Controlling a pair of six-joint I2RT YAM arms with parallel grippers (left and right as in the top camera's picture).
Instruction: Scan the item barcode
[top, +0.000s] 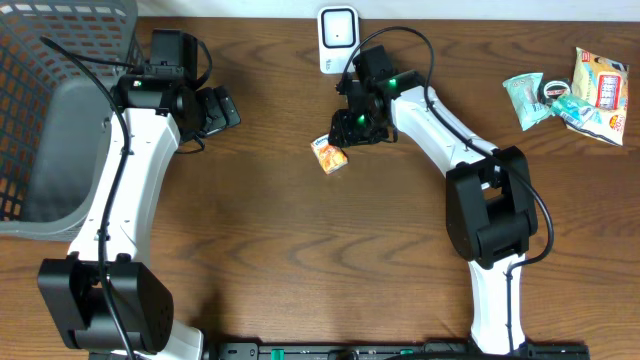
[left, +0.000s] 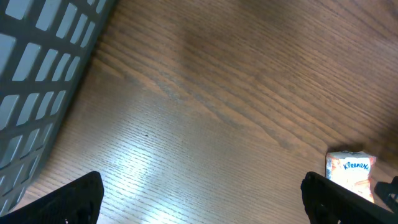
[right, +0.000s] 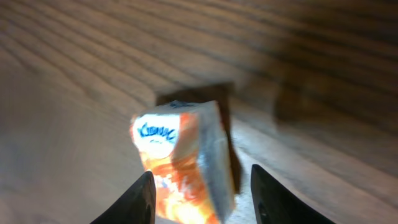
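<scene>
Overhead: left gripper (top: 222, 108) is sitting just right of the grey basket (top: 40, 110), jaws spread wide, holding nothing. Right gripper (top: 346, 136) is hanging on the near side of the scanner (top: 338, 38), tips pointing at the orange tissue pack (top: 331, 156), which is lying on the table (top: 300, 260) just left of them. Snack packets (top: 570, 95) are lying far right. Left wrist: fingers (left: 68, 199) are standing fully apart over bare wood, pack off at the right edge, outside the jaws. Right wrist: blurred. Pack is sitting tilted between the partly open fingers (right: 140, 199), with a gap showing beside the right-hand one, so they aren't clamping it.
</scene>
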